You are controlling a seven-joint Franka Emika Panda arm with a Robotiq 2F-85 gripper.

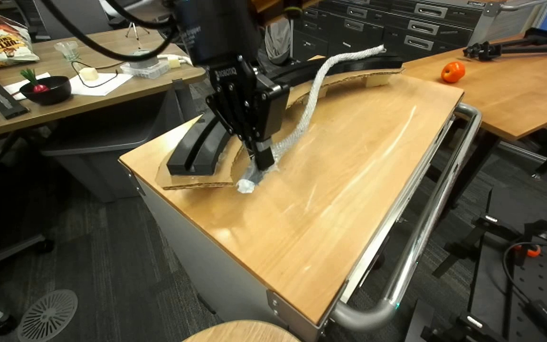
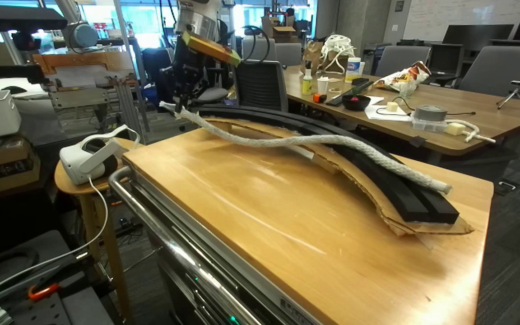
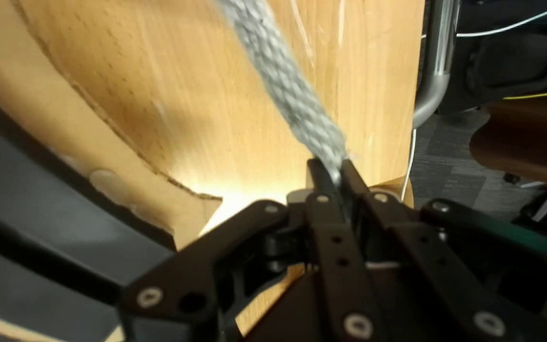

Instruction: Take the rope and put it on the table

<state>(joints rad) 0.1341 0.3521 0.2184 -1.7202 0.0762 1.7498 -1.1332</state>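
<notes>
The grey-white braided rope [image 1: 307, 114] stretches along the light wood table [image 1: 349, 166], and it also shows in an exterior view [image 2: 260, 142] and in the wrist view [image 3: 288, 88]. My gripper [image 1: 264, 156] is shut on the rope near one frayed end, which sticks out past the fingers; the gripper also shows in an exterior view [image 2: 180, 107]. In the wrist view the rope runs between the fingertips [image 3: 333, 167]. The held end is raised above the tabletop. The far end lies over the black curved channel tray. Whether the rope's middle touches the wood is unclear.
The black curved tray [image 2: 377, 164] sits on cardboard [image 2: 364, 192] along the table's edge. A chrome rail [image 1: 420, 228] runs along the opposite edge. A cluttered desk [image 1: 159, 83], a stool with a white headset [image 2: 79, 158] and another table with an orange pepper [image 1: 453, 72] stand around.
</notes>
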